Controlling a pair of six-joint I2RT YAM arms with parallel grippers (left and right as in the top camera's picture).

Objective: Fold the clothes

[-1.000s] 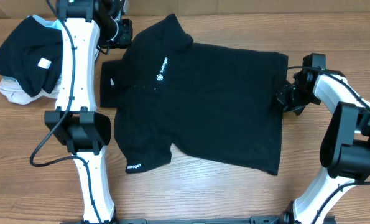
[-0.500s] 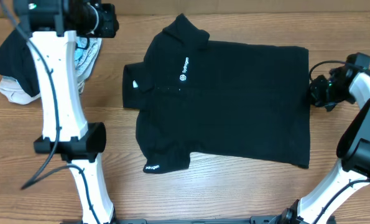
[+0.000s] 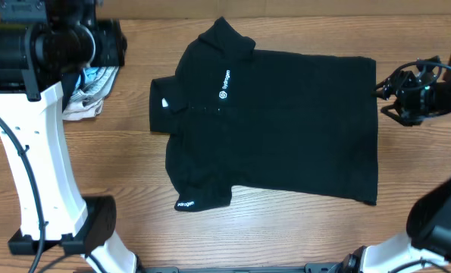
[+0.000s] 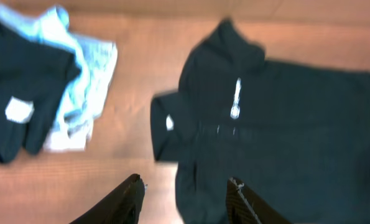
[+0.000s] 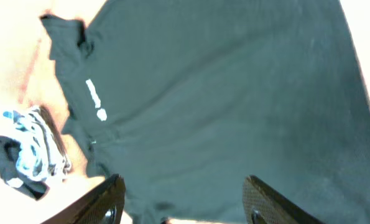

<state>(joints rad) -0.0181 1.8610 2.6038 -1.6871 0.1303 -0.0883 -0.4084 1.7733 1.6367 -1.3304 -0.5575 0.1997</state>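
Note:
The black polo shirt [image 3: 286,129] lies spread flat on the wooden table, collar [image 3: 227,36] to the left and white chest logo [image 3: 223,85] facing up. My left gripper [image 4: 185,185] hangs high above the table, open and empty, to the left of the shirt's [image 4: 272,124] left sleeve. In the overhead view the left arm [image 3: 54,49] sits at the upper left. My right gripper [image 3: 390,92] hovers just off the shirt's right edge. It is open, [image 5: 181,183] with nothing between the fingers and only the shirt [image 5: 222,99] below.
A pile of other garments [image 4: 29,106] lies at the table's back left: a bundled black piece with a white tag [image 4: 18,110] and a pale blue-white one [image 4: 85,74]. In the overhead view the left arm covers most of the pile [image 3: 89,87].
Both grippers have let go of the shirt and opened. The shirt slid right and now lies flat. The left arm rose and drew left; the right arm lifted off to the right.

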